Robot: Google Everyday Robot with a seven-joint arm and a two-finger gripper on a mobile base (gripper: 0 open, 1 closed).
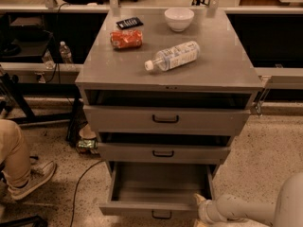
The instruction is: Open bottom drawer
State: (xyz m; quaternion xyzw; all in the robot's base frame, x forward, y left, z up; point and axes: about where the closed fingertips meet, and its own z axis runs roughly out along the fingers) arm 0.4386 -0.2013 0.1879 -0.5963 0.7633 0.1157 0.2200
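The grey cabinet (189,74) has three drawers. The bottom drawer (158,193) is pulled well out, its inside showing and holding nothing, with its small black handle (161,216) at the lower edge of the view. The middle drawer (163,152) and the top drawer (165,119) each stand out a little. My gripper (200,210) is at the bottom drawer's front right corner, at the end of the white arm that comes in from the lower right.
On the cabinet top lie a plastic bottle (173,56), a white bowl (179,18), a red can (126,39) and a black object (129,22). A person's leg and shoe (26,174) are at the left. A cable (83,183) runs on the floor.
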